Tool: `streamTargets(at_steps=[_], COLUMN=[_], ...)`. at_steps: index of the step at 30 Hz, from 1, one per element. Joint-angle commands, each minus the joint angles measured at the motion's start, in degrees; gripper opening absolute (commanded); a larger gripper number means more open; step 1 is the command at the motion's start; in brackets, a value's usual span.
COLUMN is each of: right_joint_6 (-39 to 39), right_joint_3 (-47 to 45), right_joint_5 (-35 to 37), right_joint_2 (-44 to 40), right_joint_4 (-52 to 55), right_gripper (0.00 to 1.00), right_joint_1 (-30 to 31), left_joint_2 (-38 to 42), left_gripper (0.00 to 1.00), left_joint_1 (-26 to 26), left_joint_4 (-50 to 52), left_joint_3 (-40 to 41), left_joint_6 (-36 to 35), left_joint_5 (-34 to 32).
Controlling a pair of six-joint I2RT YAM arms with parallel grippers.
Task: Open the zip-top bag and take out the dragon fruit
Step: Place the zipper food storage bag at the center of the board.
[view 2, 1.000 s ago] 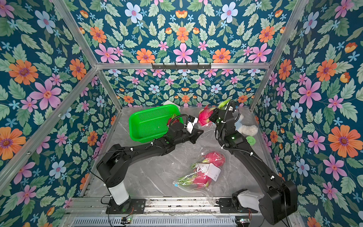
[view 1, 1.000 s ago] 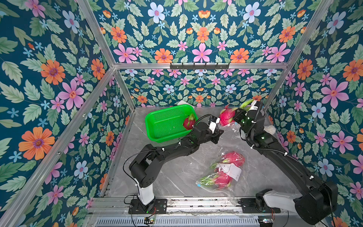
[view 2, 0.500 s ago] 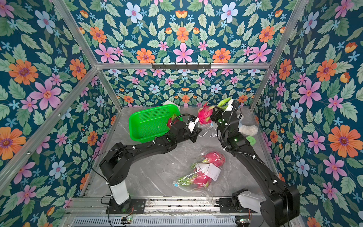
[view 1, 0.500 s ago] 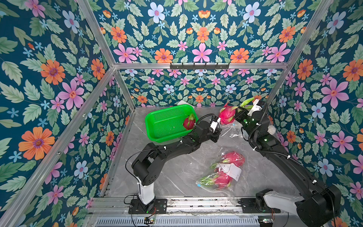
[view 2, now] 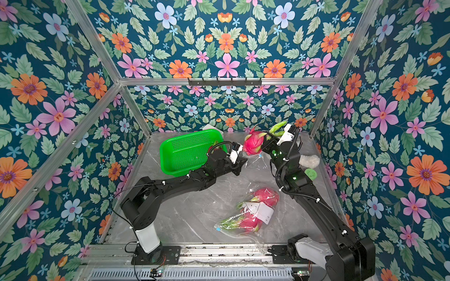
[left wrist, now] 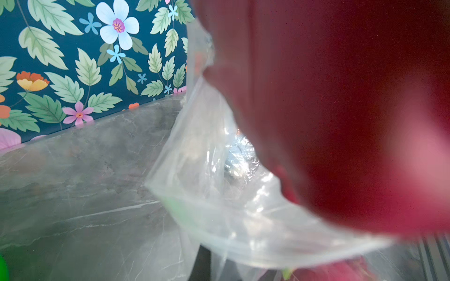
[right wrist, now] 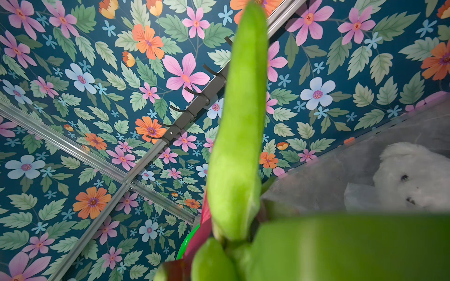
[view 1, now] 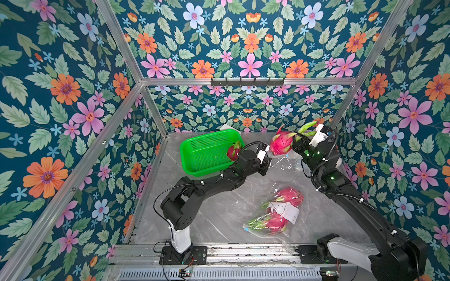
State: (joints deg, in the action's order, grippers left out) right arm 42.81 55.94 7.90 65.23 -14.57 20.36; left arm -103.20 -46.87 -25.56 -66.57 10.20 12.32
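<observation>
My right gripper (view 1: 299, 140) is shut on the green scales of a magenta dragon fruit (view 1: 282, 144) and holds it in the air at the back of the table, seen in both top views (view 2: 253, 144). Green scales stand large in the right wrist view. Just below the fruit, my left gripper (view 1: 265, 160) is shut on the rim of a clear zip-top bag (view 1: 283, 161). In the left wrist view the bag (left wrist: 219, 194) hangs open and limp, with the fruit (left wrist: 341, 97) close above its mouth.
A second clear bag (view 1: 275, 215) with two dragon fruits and a white label lies at the front right. A green basket (view 1: 204, 150) at the back left holds one dragon fruit (view 1: 233, 151). A white plush toy (view 2: 309, 160) and a green disc (view 2: 310, 174) sit by the right wall.
The right wrist has risen and turned slightly while keeping the fruit raised. The left gripper has shifted a little and still holds the bag.
</observation>
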Motion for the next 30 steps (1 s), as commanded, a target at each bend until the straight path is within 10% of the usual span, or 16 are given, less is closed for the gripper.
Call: streamTargets(at_steps=[1, 13, 30], right_joint_6=[1.59, 14.40, 12.48], right_joint_3=[-0.31, 5.27, 0.72], right_joint_5=[1.41, -4.55, -7.35], right_joint_2=[1.88, 14.55, -0.06], right_joint_4=[-11.51, -25.75, -12.39], right_gripper=[0.00, 0.00, 0.00], right_joint_1=[0.01, 0.03, -0.15], left_joint_2=[1.25, 1.57, -7.10], left_gripper=[0.00, 0.01, 0.00], left_joint_1=[0.21, 0.20, 4.77], left_joint_4=[5.26, 1.36, 0.77], left_joint_3=[0.94, 2.95, -3.41], left_joint_6=[-1.15, 3.21, 4.38], left_joint_5=[-0.28, 4.77, 2.48])
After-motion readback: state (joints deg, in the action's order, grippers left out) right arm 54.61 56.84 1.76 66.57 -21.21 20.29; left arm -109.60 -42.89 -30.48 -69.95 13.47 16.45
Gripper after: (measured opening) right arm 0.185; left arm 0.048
